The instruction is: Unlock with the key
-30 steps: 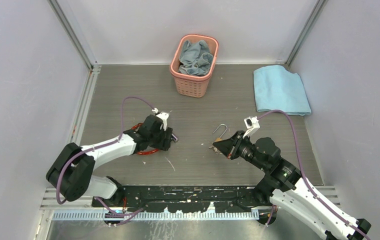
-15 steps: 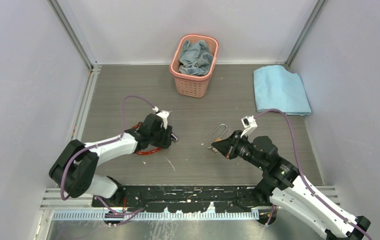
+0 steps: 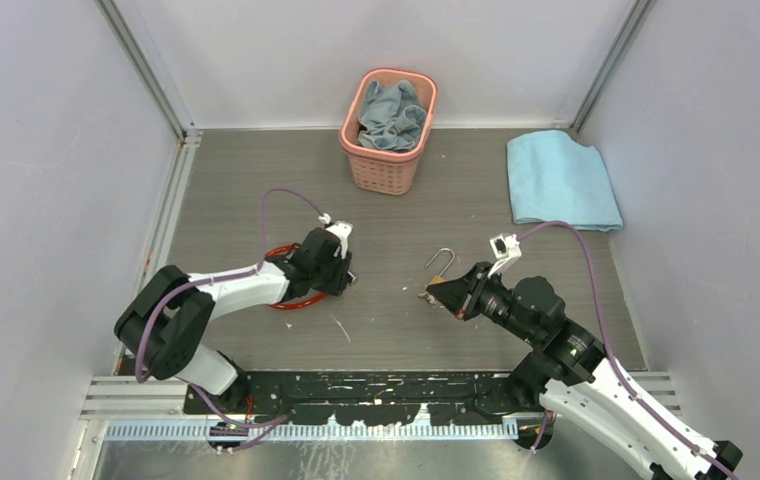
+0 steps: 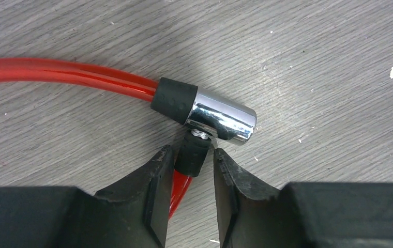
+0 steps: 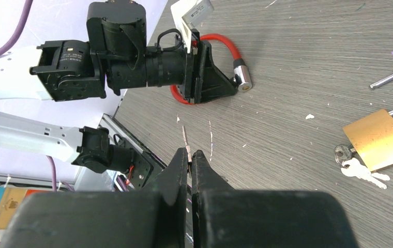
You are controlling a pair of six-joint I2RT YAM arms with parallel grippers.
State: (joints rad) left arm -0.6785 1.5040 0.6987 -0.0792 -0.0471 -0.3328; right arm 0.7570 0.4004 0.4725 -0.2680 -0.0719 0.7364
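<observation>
A red cable lock [image 3: 291, 300] lies on the table, and its chrome head [image 4: 223, 120] shows in the left wrist view. My left gripper [image 4: 190, 151] stands open but narrow around the cable's black end [image 4: 192, 154], just under the head. One finger touches the black end and a thin gap remains at the other. My right gripper [image 5: 190, 152] is shut on a thin key [image 5: 184, 138], blade pointing out past the fingertips, and hangs right of the cable lock. A brass padlock [image 5: 379, 138] lies below it.
Loose keys [image 5: 360, 169] lie beside the padlock, and the padlock's open shackle sticks out. A pink basket [image 3: 388, 130] holding cloth stands at the back. A folded blue cloth [image 3: 561, 180] lies at the back right.
My left gripper has shifted slightly right and its jaws have narrowed round the cable's black end. The right arm has barely moved and still holds the key.
</observation>
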